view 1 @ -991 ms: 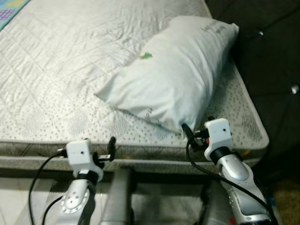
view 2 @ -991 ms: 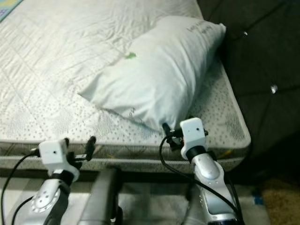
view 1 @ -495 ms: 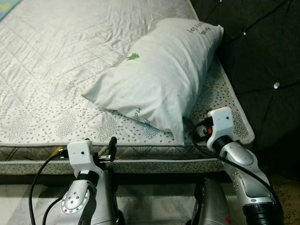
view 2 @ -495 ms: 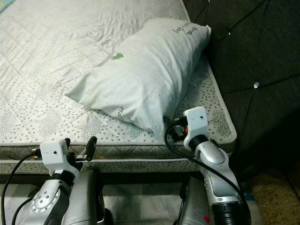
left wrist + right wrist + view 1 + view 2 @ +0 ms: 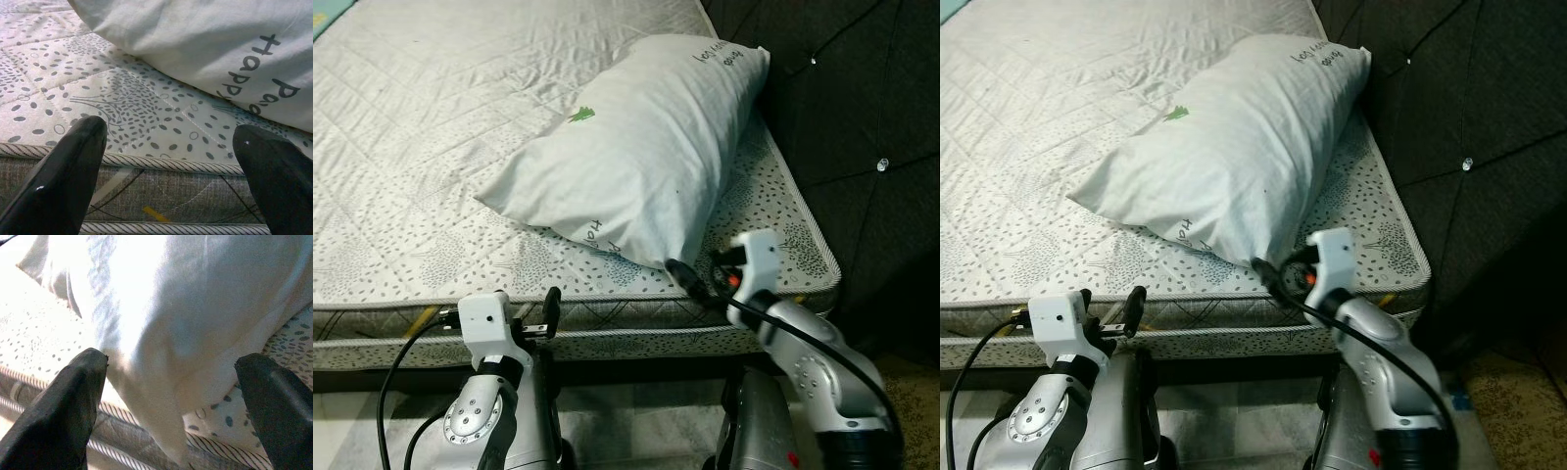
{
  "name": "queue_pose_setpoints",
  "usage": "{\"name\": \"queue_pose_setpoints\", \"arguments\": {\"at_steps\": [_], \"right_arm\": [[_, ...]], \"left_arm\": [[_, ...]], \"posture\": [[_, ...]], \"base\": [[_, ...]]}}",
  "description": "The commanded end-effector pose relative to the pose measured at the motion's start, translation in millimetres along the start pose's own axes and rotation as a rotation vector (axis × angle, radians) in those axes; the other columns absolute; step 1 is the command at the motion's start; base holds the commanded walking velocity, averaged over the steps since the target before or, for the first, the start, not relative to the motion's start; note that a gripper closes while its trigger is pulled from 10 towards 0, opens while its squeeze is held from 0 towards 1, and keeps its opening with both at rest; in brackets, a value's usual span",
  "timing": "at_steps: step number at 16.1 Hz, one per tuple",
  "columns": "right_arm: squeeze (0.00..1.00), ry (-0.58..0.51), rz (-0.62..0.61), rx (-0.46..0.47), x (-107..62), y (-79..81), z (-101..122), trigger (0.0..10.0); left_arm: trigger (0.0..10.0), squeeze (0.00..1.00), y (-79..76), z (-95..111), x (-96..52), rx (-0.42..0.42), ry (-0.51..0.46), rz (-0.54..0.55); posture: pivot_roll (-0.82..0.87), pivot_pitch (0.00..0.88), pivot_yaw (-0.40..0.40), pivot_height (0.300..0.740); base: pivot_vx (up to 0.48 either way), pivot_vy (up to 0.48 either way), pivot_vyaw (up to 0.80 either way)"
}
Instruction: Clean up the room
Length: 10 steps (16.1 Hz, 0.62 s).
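Pillow (image 5: pixel 636 147): lying askew on the bare mattress (image 5: pixel 431 127), its far end up against the dark headboard (image 5: pixel 862 108), its near corner hanging close to the bed's front edge.
Right gripper (image 5: pixel 690 282): reaching in at that near corner, fingers spread wide with the corner lying between them in the right wrist view; nothing held yet.
Left gripper (image 5: pixel 548 311): waiting low at the mattress edge, fingers wide apart, holding nothing; the pillow's printed side is showing just beyond it in the left wrist view.
Step in hand: judging by the pose, taking hold of the pillow to straighten it at the head of the bed.
How to do it well: pushing the right fingers (image 5: pixel 58 401) deeper, so they are closing on stuffed fabric and not just the thin seam tip, which would likely slip out.
Second hold: bringing the left gripper up to the long side would keep the soft pillow from sagging and dragging.
Caution: keeping the lower finger above the mattress piping (image 5: pixel 161 164) so it is not snagging.
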State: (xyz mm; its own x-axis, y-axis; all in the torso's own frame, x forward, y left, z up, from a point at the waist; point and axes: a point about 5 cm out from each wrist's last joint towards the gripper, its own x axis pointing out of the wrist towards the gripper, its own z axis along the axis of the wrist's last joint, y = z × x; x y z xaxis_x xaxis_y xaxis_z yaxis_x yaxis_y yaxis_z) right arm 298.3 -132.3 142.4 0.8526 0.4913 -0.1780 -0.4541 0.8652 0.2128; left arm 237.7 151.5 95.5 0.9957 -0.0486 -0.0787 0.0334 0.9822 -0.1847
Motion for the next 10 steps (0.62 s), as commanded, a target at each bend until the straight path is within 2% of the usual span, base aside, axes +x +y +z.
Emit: {"name": "queue_pose_setpoints", "arguments": {"at_steps": [1,3,4,5,6,8,9,10], "right_arm": [[0.00,-0.028,0.007,0.015,1.2,9.6,10,10.0],[0.00,-0.049,-0.046,0.006,4.4,14.5,17,10.0],[0.00,-0.075,-0.042,0.004,6.3,24.1,24,10.0],[0.00,-0.083,-0.049,-0.002,6.8,25.4,25,10.0],[0.00,-0.102,-0.083,-0.051,9.7,30.2,28,10.0],[0.00,-0.073,-0.144,-0.155,15.3,29.6,22,10.0],[0.00,-0.043,-0.168,-0.134,19.3,27.6,15,10.0],[0.00,-0.007,-0.206,-0.154,27.1,27.6,6,10.0]], "left_arm": [[10.0,0.00,2.5,-3,-1.2,0.008,0.023,0.003],[10.0,0.00,2.5,-3,-0.7,0.009,0.023,0.004],[10.0,0.00,2.4,-3,-0.4,0.010,0.023,0.002],[10.0,0.00,2.4,-3,-0.3,0.010,0.023,0.002],[10.0,0.00,1.5,-3,-0.2,0.009,0.023,0.001],[10.0,0.00,-2.2,-2,-1.6,0.008,0.031,-0.027],[10.0,0.00,-3.5,-1,-3.7,0.021,0.031,-0.047],[10.0,0.00,2.2,0,-6.1,0.028,0.031,-0.032]], "posture": [[-0.04,0.179,0.030,0.487],[-0.04,0.178,0.029,0.487],[-0.04,0.177,0.029,0.487],[-0.05,0.178,0.029,0.487],[-0.04,0.176,0.027,0.487],[-0.03,0.175,0.022,0.487],[-0.02,0.176,0.022,0.487],[-0.01,0.177,0.021,0.487]], "base": [[0.000,0.000,0.00],[0.000,0.000,0.00],[0.000,0.000,0.00],[0.000,0.000,0.00],[0.000,0.000,0.00],[0.000,0.000,0.00],[0.000,0.000,0.00],[0.000,0.000,0.00]]}}
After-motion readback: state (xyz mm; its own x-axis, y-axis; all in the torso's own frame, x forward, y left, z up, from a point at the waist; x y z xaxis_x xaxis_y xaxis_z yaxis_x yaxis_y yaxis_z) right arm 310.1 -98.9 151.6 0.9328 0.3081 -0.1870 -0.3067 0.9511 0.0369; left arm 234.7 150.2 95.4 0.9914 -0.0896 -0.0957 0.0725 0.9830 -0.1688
